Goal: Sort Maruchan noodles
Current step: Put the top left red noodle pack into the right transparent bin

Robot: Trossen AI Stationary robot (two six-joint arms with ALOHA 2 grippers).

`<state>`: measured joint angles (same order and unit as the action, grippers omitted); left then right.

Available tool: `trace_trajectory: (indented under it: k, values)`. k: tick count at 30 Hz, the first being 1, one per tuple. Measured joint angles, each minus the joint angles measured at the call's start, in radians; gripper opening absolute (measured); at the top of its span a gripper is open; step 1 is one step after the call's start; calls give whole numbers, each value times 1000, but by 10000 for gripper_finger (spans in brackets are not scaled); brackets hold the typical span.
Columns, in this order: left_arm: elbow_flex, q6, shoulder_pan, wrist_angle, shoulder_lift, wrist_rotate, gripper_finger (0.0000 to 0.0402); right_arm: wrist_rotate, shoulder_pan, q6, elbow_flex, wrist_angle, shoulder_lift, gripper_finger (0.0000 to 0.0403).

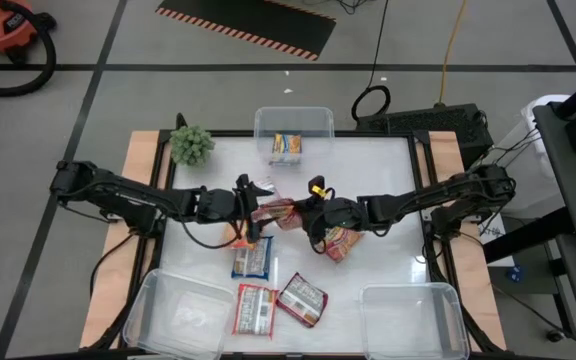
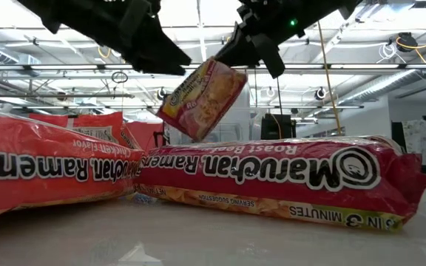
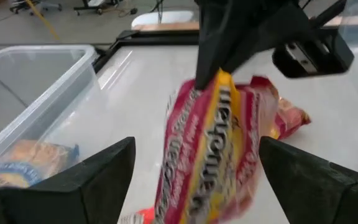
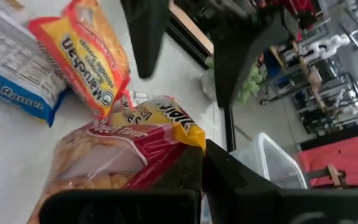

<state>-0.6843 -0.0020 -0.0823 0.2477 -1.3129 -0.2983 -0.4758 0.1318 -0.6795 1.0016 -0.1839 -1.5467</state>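
My right gripper (image 1: 313,210) is shut on a red-and-yellow Maruchan noodle packet (image 2: 202,96) that hangs above the table's middle. My left gripper (image 3: 194,149) is open, with one finger on each side of that packet (image 3: 210,149) and touching nothing. More packets lie flat on the table: a blue one (image 1: 251,258), two red ones (image 1: 255,308) (image 1: 301,298) near the front, and a red one (image 1: 338,242) under my right arm. Another packet (image 1: 288,146) lies in the far clear tub (image 1: 294,122). My right gripper pinches the packet's upper sealed edge at a yellow corner (image 4: 188,134) between its two shut fingers. The fingers come from the table's right, slanting a little downward. The packet hangs tilted below them (image 2: 198,103), clear of the table.
Two clear tubs stand at the front, one at the left (image 1: 173,315) and one at the right (image 1: 413,320). A green plant (image 1: 192,145) sits at the far left corner. In the low view, two large red packets (image 2: 272,174) (image 2: 43,166) fill the foreground.
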Motion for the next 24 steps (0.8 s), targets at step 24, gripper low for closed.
trace_trajectory:
  k: [24]
  values:
    - [0,1,62,42,-63,249,298,-107,74,-196,0,-188,0,0]
